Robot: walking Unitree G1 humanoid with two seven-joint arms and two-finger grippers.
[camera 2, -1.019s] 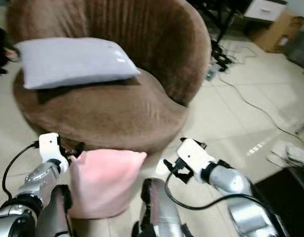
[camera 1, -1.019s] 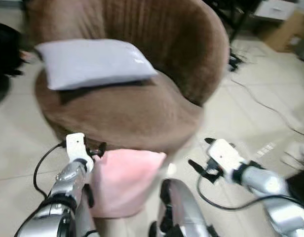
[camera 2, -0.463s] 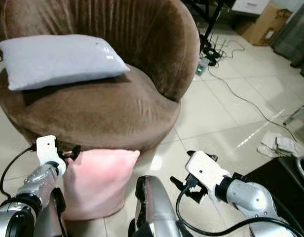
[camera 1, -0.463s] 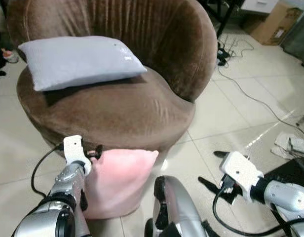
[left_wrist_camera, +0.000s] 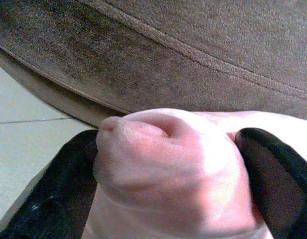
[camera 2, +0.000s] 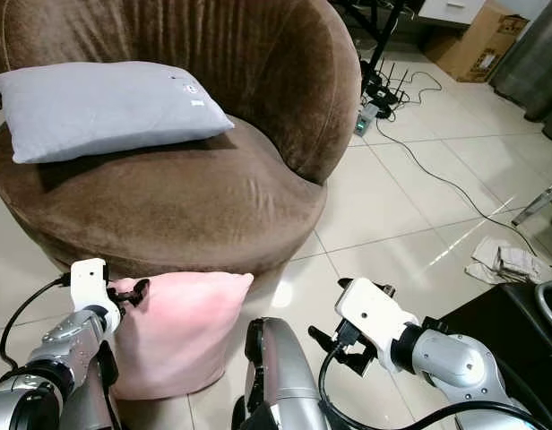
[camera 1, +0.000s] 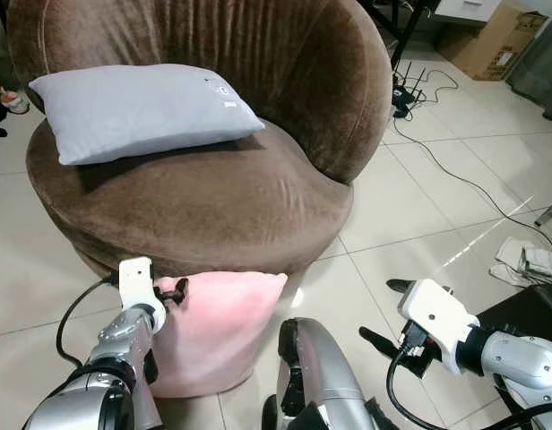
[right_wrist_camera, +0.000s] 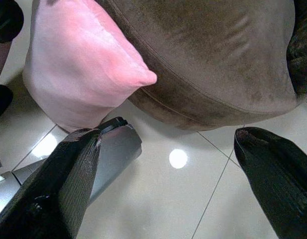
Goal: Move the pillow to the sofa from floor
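A tiled floor (camera 1: pixel 410 206) with loose cables (camera 1: pixel 455 175) lies around a round brown velvet sofa chair (camera 1: pixel 213 193), which has a grey pillow (camera 1: pixel 137 107) on its seat at about ten o'clock. The pink pillow (camera 1: pixel 218 327) stands on the floor against the sofa's front edge, at six o'clock from the seat. Over the last second my head camera has steadied and the blur is gone. My right gripper (camera 1: pixel 388 313) has swung away from the pink pillow toward four o'clock and hangs with its fingers spread wide over bare tile. My left gripper (camera 1: pixel 173 291) is open around the pillow's upper corner at nine o'clock, so I judge the lift will be one-handed. The left wrist view shows what the head views cannot: both black fingers (left_wrist_camera: pixel 278 169) spread wide on either side of a bunched pink corner. The right wrist view shows the pillow's far corner (right_wrist_camera: pixel 143 77) touching the sofa base.
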